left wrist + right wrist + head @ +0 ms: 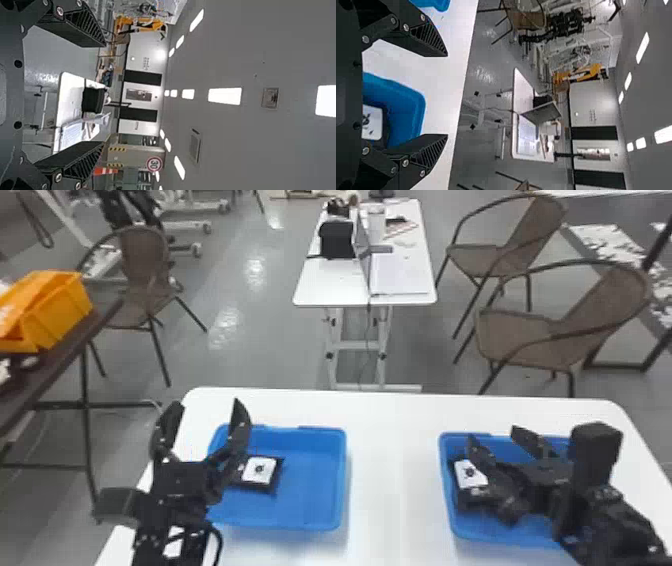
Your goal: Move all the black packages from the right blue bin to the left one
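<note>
At the far left of the head view, an orange container [55, 312] is sitting on a dark table [55, 360], with a woven chair [145, 255] standing on the floor just beyond it.

Coming in from the bottom edge, the left gripper [207, 404] is holding its jaws spread apart with nothing between them, one jaw overlapping the left side of the left blue bin [344, 485]. In the left wrist view those same jaws are pointing out toward the room. Inside that bin a black package [260, 471] is lying toward the left side, its white label facing up and its left part partly covered by the jaw.

The bin is resting on the white surface [392, 470]. Behind, in the middle, a smaller white table [332, 285] is carrying a laptop [364, 252] and a black bag [337, 240].

Farther right, on the same surface, the right blue bin [445, 485] is holding another black package [467, 474] close to its left wall, also label up. The right gripper [493, 433] is extending over this bin, its jaws parted and empty, one of them partly hiding the package; the right wrist view is showing the gap between them clearly. Two more woven chairs [600, 302] are standing on the floor behind.
</note>
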